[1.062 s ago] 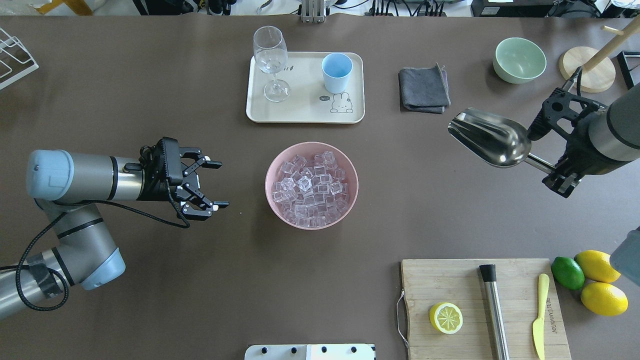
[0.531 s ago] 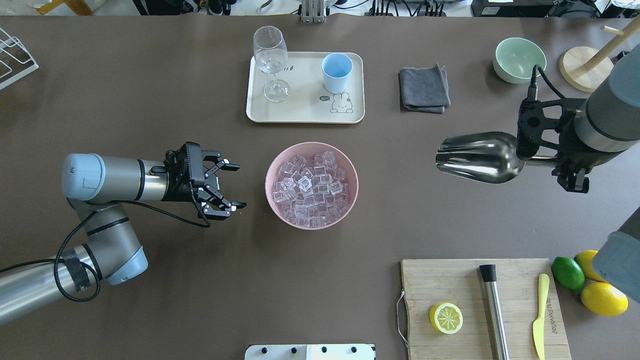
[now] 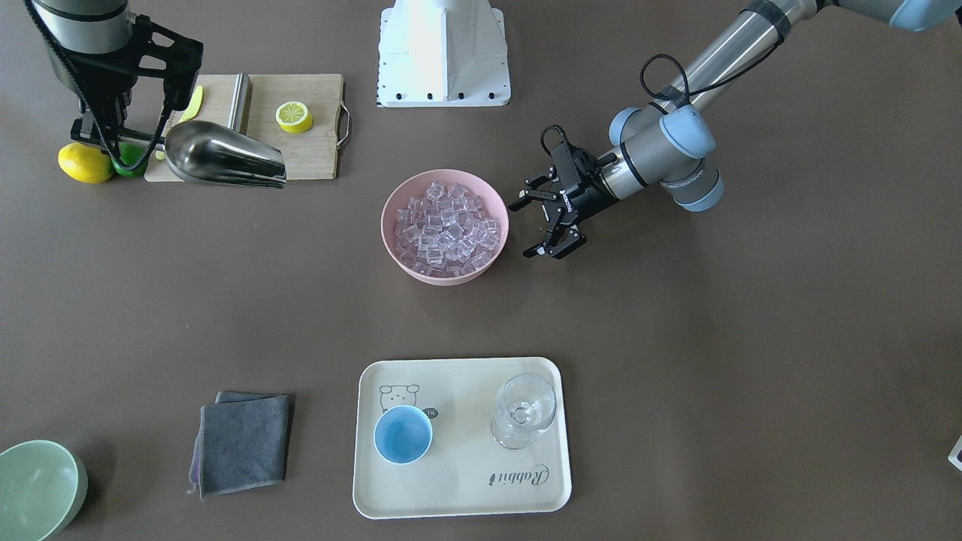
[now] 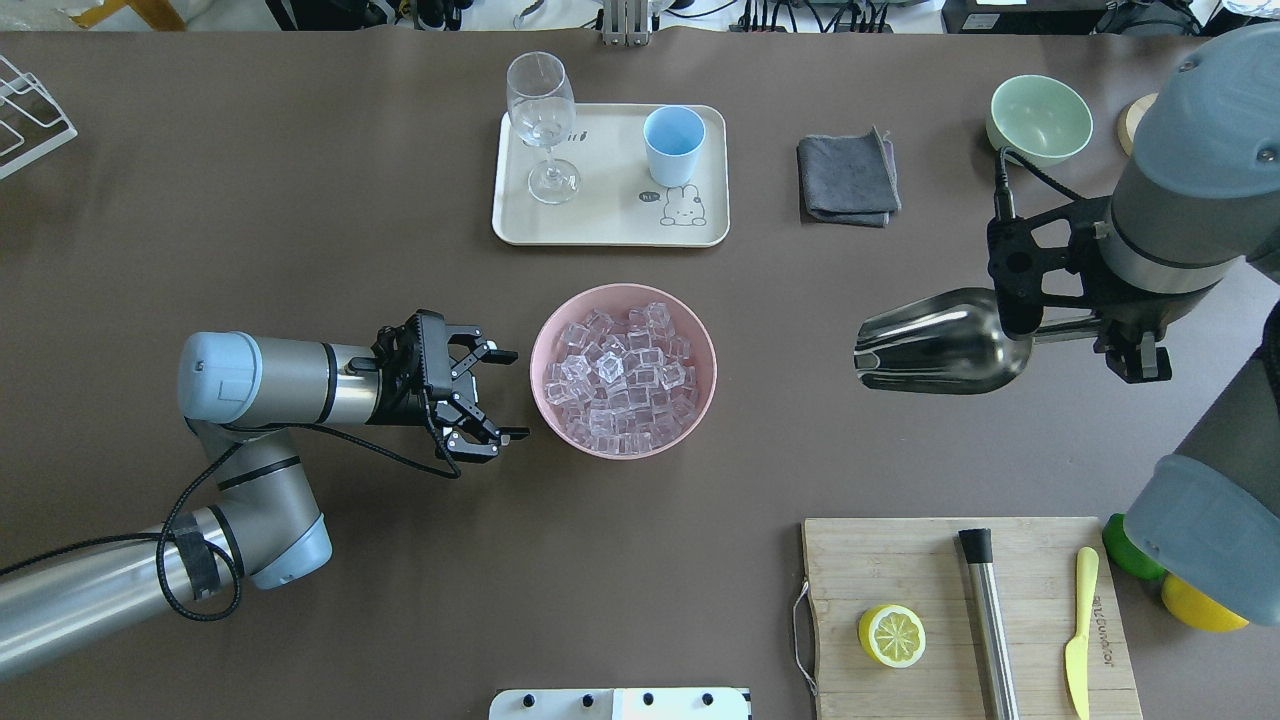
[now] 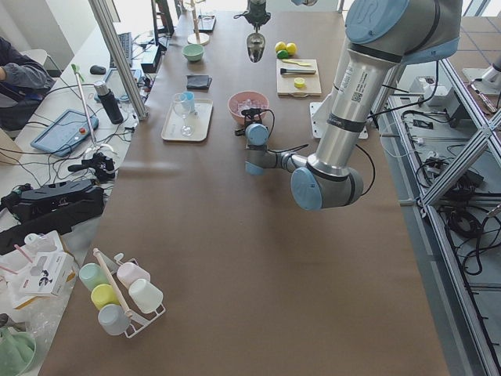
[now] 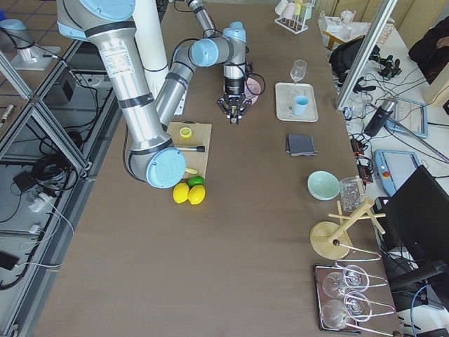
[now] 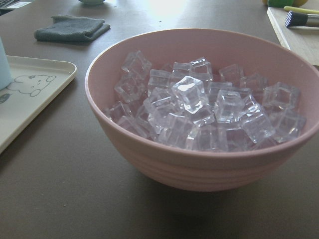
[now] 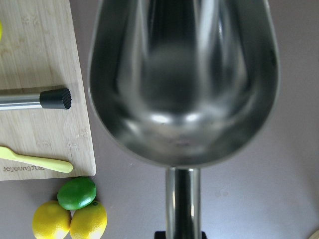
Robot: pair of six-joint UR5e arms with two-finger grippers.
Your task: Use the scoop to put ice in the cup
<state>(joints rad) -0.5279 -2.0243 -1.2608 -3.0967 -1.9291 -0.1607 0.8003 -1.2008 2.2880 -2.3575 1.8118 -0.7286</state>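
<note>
Ice (image 4: pixel 620 375) sits heaped in the pink bowl (image 4: pixel 623 453) at mid-table, clear cubes piled up to the rim. On the robot's left side, the left gripper (image 4: pixel 518 394) hangs low just beside that bowl, its fingers spread wide with nothing between them, short of touching the pink wall. The left wrist camera is filled by the bowl and its cubes.

Over on the right, the right gripper (image 4: pixel 1100 325) is clamped on the short rod handle of the scoop (image 4: pixel 940 342) and holds it up in the air, well apart from the bowl. The scoop's open mouth points towards the bowl. In the right wrist view the trough shows bare shiny steel.

The cup (image 4: pixel 674 145), light blue, stands upright on the cream tray (image 4: pixel 610 228) at the far side of the table, beyond the bowl, with a wine glass (image 4: pixel 541 120) beside it on the same tray. A folded grey cloth (image 4: pixel 848 180) lies to the right of the tray, and a pale-green bowl (image 4: pixel 1040 120) further right. Near the robot, a wooden cutting board (image 4: pixel 900 560) carries a lemon half (image 4: pixel 891 635), a steel cylinder with a black tip (image 4: pixel 988 620) and a yellow knife (image 4: pixel 1079 630).
</note>
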